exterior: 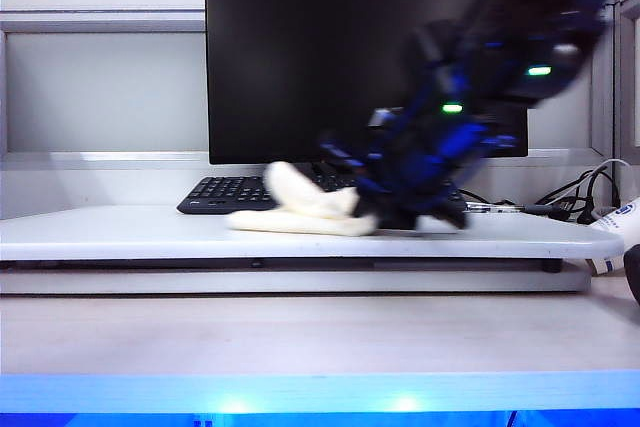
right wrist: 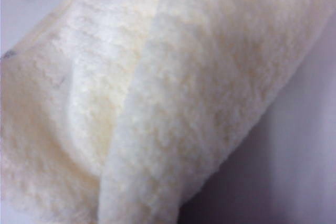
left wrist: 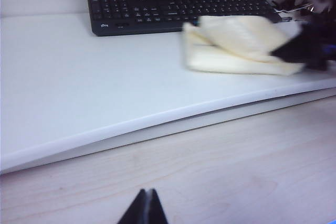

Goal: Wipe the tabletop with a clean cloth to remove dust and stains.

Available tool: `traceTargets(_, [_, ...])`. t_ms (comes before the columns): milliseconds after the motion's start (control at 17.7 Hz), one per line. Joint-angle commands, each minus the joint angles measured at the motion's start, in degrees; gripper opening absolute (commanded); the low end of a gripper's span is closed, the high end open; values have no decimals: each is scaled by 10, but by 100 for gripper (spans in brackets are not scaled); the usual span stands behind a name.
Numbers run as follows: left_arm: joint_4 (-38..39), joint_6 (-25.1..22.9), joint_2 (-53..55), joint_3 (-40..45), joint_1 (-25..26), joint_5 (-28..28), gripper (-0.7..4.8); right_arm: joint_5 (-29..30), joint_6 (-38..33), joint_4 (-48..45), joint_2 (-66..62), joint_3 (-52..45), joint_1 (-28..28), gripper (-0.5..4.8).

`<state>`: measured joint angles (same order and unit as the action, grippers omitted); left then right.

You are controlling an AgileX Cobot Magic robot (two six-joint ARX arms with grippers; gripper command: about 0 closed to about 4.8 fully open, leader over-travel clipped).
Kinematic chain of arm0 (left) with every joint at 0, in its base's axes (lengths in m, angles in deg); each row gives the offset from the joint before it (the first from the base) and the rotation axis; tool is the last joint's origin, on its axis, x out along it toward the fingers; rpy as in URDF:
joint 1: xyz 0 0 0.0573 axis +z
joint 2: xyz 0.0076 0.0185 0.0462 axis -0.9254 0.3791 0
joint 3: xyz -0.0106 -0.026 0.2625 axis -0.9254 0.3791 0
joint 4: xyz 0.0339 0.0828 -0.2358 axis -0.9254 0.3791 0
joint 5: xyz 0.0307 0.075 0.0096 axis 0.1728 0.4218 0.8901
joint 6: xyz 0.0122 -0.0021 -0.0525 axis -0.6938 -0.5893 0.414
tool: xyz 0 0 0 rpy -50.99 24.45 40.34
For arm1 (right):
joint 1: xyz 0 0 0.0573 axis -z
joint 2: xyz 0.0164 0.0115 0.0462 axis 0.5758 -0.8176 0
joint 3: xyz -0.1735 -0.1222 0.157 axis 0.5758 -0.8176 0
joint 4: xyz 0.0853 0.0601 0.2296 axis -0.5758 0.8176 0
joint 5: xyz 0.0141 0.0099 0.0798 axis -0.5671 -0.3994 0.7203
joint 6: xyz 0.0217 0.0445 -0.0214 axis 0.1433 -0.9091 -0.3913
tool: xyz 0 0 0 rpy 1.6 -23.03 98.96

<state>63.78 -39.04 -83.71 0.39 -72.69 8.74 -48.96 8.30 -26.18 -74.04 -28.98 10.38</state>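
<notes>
The room is an office nook: a big black monitor [exterior: 365, 57] stands at the back, with a black keyboard [left wrist: 178, 9] in front of it. Both sit on the tabletop [exterior: 120, 232], a wide, shiny white board that lies on the pale wood desk [exterior: 300, 332]. The board looks smooth and hard, so a cloth should slide on it easily.

The cloth [left wrist: 239, 45] lies on the board just in front of the keyboard, near the middle. It is soft, light and floppy, and one fold stands up. It will bunch if I push it, so I should pinch a thick folded edge and press it flat.

My right gripper [exterior: 400, 215] is low at the cloth's right side. It is blurred, but I think it is closed on the cloth. My left gripper [left wrist: 143, 209] is closed on nothing and hangs over the wood desk, well apart from the cloth.
</notes>
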Motion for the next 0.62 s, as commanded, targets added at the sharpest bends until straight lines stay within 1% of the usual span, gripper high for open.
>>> traceTargets(56, [10, 2, 0, 0, 1, -6, -6, -24, 18, 105, 14, -95, 52, -6])
traceTargets(225, [10, 2, 0, 0, 1, -6, -6, -14, 21, 70, 57, -174, 110, -5])
traceTargets(394, [11, 2, 0, 0, 1, -6, -6, -3, 53, 66, 97, -214, 158, -6])
traceTargets(507, [11, 2, 0, 0, 1, -6, -6, -3, 64, 71, 111, -221, 177, -6])
traceTargets(620, [11, 2, 0, 0, 1, -6, -6, 4, 66, 73, 116, -221, 182, -6])
